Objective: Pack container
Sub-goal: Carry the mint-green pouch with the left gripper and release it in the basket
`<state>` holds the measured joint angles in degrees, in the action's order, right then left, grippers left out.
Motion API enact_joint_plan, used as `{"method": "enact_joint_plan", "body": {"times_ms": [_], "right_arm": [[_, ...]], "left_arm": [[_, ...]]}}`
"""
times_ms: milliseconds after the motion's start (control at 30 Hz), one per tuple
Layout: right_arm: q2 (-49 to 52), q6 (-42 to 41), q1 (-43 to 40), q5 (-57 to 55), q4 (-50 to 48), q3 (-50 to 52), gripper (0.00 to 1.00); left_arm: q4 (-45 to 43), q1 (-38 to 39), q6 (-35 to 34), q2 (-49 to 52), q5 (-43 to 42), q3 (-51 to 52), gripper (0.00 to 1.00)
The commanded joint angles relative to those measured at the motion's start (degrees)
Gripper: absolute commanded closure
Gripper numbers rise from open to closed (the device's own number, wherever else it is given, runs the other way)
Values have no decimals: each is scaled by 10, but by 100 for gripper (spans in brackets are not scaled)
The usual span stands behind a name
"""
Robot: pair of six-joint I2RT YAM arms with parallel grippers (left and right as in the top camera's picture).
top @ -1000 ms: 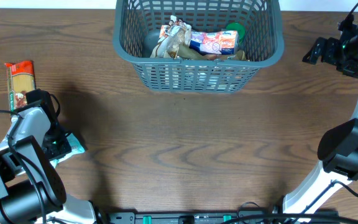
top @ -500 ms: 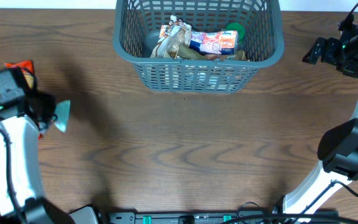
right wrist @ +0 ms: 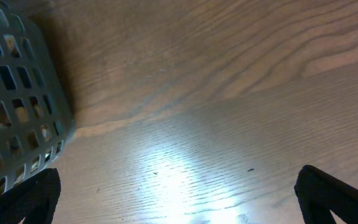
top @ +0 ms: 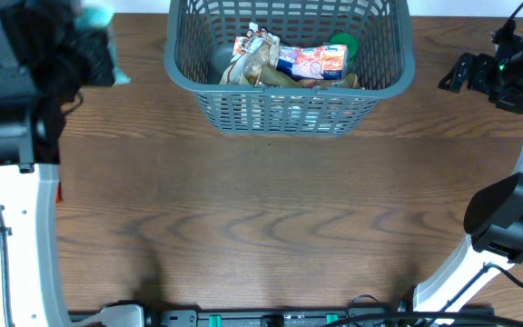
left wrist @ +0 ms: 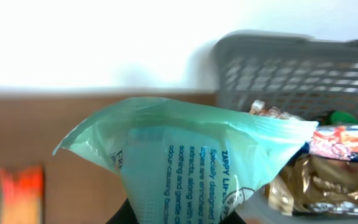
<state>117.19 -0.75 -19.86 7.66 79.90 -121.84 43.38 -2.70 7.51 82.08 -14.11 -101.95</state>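
Left gripper [top: 87,45] is clamped on a mint-green pouch [left wrist: 185,155], gripping it by its lower end so the printed face stands up in front of my wrist camera. I hold it raised above the table [top: 261,209], just left of the container [top: 289,104], which sits at the far middle edge and already has several food packets [top: 289,59] heaped on its floor. I judge this to be the carry step: pouch lifted, not yet over the basket. Next I need to swing right, past the near-left rim, until the pouch hangs over the inside, then part my fingers and let it drop onto the pile. An orange-red packet [left wrist: 20,186] lies blurred on the table behind, likely the next pick. Right gripper [right wrist: 178,186] hangs empty with its fingers spread wide, beside the basket's right wall.
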Motion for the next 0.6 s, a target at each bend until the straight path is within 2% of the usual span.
{"method": "enact_joint_plan", "body": {"times_ms": [0, 300, 567], "right_arm": [[1, 9, 4, 9, 0, 0, 1], [1, 9, 4, 10, 6, 0, 1], [1, 8, 4, 10, 6, 0, 1]], "left_arm": [[-29, 44, 120, 49, 31, -46, 94], [-150, 134, 246, 159, 33, -67, 94], [-194, 180, 288, 237, 33, -67, 94]]}}
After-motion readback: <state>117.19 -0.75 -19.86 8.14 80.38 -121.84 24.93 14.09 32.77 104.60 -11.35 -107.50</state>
